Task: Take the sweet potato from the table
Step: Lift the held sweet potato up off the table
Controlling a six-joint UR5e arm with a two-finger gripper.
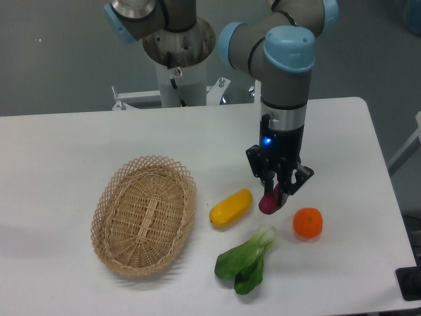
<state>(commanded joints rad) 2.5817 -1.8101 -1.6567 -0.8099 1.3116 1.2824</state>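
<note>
a: where is the sweet potato (268,203) right now?

b: pinched in the gripper (275,192). only its lower magenta end shows, poking out below the dark fingers (293,182); the upper part is hidden between them, so its full length can't be read.

a: is it off the table (79,145)?

b: it appears lifted, with white surface showing around the tip, but from this one angle i can't tell how clear of the tabletop it is.

a: and the jaws themselves?

b: pressed in on the tuber from both sides. the exact contact spots are lost in the black of the fingers. a small blue light glows on the wrist just above them.

a: what lies around the pincer?

b: just to its lower right sits a round orange fruit (308,222), near but not touching the purple tip. to its lower left is a yellow oblong vegetable (231,208), also apart from it. almost straight below lies a leafy green, a bok choy (247,261), its pale stem end pointing up toward the pincer. well off to the left is an oval wicker basket (144,214).

a: anything cut off?

b: the arm runs out of the top edge, and a dark object (410,284) at the bottom right corner is clipped too much to name.
</note>
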